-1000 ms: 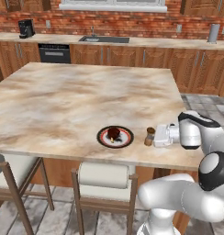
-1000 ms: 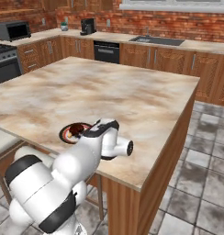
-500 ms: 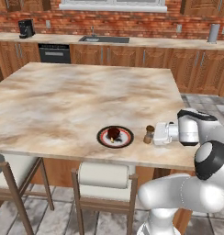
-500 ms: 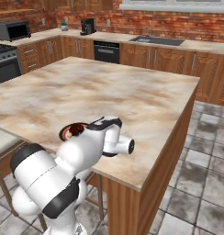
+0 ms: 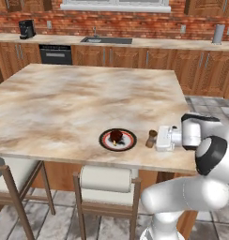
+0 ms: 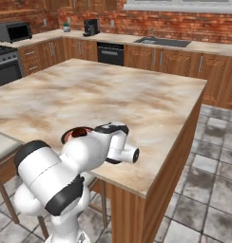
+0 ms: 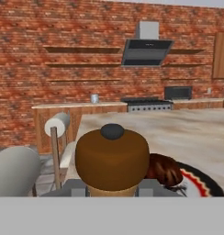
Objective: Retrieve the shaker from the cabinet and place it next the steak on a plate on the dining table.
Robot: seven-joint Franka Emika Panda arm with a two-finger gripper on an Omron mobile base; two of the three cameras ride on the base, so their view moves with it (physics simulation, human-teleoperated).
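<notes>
The shaker (image 5: 151, 138) is held upright in the gripper at the dining table (image 5: 64, 101) just right of the plate (image 5: 117, 140) holding 1 steak (image 5: 116, 136), and since the gripper (image 5: 159, 138) still grips it, a sideways retreat could topple it.
</notes>
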